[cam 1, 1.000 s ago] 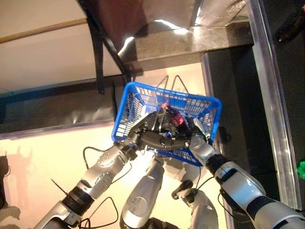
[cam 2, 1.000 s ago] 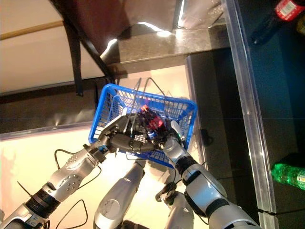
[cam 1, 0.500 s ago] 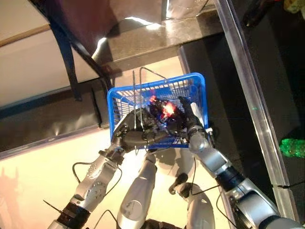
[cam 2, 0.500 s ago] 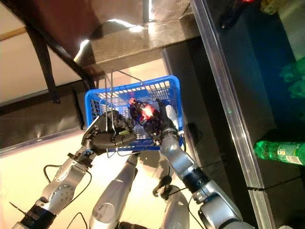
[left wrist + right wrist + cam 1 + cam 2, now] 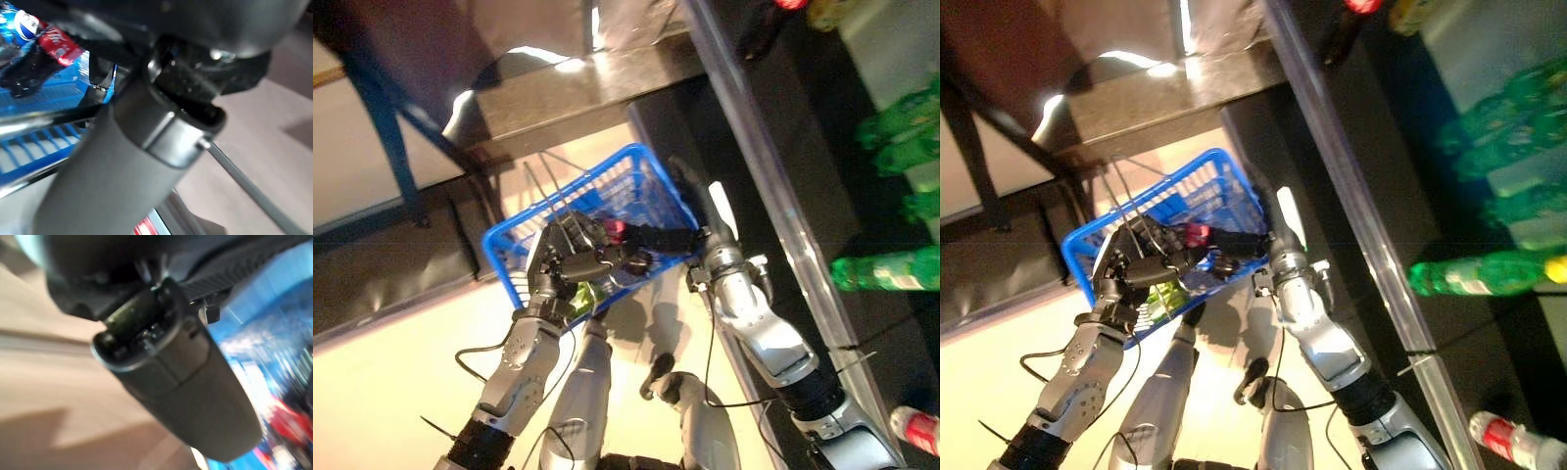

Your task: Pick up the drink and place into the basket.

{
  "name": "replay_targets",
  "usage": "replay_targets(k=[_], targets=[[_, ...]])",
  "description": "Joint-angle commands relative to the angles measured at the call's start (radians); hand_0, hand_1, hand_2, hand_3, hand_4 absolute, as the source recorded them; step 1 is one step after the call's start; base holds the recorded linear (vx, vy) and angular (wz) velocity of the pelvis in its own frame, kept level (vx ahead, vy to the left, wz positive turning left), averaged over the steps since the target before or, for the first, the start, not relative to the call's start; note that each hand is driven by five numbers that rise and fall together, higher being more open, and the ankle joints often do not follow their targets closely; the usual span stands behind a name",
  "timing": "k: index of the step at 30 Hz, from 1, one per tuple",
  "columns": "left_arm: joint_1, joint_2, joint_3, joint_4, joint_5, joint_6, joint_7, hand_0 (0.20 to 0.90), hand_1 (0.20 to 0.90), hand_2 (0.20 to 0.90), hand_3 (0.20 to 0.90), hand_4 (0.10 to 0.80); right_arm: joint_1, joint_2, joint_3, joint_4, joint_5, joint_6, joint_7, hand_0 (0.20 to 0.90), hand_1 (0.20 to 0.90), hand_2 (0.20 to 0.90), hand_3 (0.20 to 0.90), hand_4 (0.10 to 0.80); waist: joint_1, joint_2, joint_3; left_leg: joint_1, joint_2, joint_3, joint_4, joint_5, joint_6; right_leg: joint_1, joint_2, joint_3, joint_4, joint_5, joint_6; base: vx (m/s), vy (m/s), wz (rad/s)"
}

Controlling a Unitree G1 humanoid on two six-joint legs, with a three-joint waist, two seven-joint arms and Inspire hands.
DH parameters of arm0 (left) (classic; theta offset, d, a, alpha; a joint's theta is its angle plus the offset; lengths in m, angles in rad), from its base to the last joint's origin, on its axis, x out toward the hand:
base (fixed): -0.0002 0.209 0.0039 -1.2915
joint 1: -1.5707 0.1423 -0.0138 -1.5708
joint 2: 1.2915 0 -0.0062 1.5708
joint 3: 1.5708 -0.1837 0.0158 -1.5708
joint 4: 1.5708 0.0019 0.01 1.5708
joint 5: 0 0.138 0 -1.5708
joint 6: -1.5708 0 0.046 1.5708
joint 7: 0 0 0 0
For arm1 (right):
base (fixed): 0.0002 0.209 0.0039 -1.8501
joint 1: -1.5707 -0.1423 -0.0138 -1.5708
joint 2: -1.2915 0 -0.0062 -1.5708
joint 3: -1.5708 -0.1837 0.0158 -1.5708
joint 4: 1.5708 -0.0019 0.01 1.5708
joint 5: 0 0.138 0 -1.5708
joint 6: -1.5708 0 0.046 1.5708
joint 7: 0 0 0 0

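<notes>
Observed from my head cameras: the blue basket (image 5: 651, 191) hangs above the pale floor, just beside the dark shelf unit (image 5: 783, 196) whose metal edge runs along its far side. My left hand (image 5: 566, 257) is closed around the basket's wire handles (image 5: 536, 181), fingers curled over the wires at the near rim; the left wrist view confirms a metal rod of the handle passing right by the thumb.

My right hand (image 5: 658, 238) reaches across the basket's shelf-side rim, its thumb extended inward over the open top. At its tip sits a dark bottle with a red label, the drink (image 5: 1197, 233), inside the basket's outline and close against my left hand. The left wrist view shows the same bottle (image 5: 46, 41), with its red label, lying against the blue mesh with dark fingers over it. I cannot tell whether my right thumb touches the bottle or merely lies near it; the right wrist view is filled by the thumb and gives only a blurred patch of red and blue beyond.

Something green (image 5: 576, 294) shows through the mesh at the basket's near corner, below my left hand.

On the shelf unit beyond the basket lie several green bottles (image 5: 1474, 274), and a red-and-white one (image 5: 1508, 443) well apart from the basket.
</notes>
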Motion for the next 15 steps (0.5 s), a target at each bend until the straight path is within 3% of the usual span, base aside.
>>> replay_targets(k=[1,3,7,15], targets=[[-0.166,-0.021,0.339,-0.343,-0.173,-0.378,-0.251,0.3,0.3,0.3,0.2,0.1,0.055,-0.109,-0.16,-0.223,0.072,-0.292,0.099,0.9,0.9,0.9,0.9,0.8,0.012,0.071,-0.026,0.223,0.027,0.037,-0.067,-0.103,0.009,0.046,-0.025,0.015,-0.033,0.152,0.033,-0.014,0.085,-0.28],[-0.069,-0.042,0.402,-0.308,-0.317,-0.353,-0.378,0.3,0.3,0.3,0.2,0.1,0.132,-0.075,-0.201,-0.257,0.038,-0.346,0.166,0.9,0.9,0.9,0.9,0.8,0.012,0.082,-0.053,0.236,0.03,0.037,-0.079,-0.104,0.008,0.056,-0.021,0.021,-0.049,0.15,0.032,0.013,0.047,-0.14],[0.058,-0.087,0.427,-0.293,-0.412,-0.291,-0.449,0.3,0.3,0.3,0.2,0.1,0.223,-0.054,-0.212,-0.272,0.085,-0.392,0.217,0.9,0.9,0.9,0.9,0.8,0.016,0.09,-0.104,0.269,0.037,0.037,-0.104,-0.104,0.002,0.1,-0.01,0.029,-0.107,0.151,0.029,0.04,-0.004,-0.03],[0.227,-0.089,0.429,-0.199,-0.347,-0.273,-0.351,0.3,0.3,0.3,0.2,0.1,0.454,-0.067,-0.226,-0.203,0.243,-0.41,0.404,0.9,0.9,0.9,0.9,0.8,-0.021,0.089,-0.223,0.357,0.057,0.065,-0.186,-0.085,-0.01,0.205,0.003,0.063,-0.254,0.192,0.045,0.061,0.009,-0.06]])
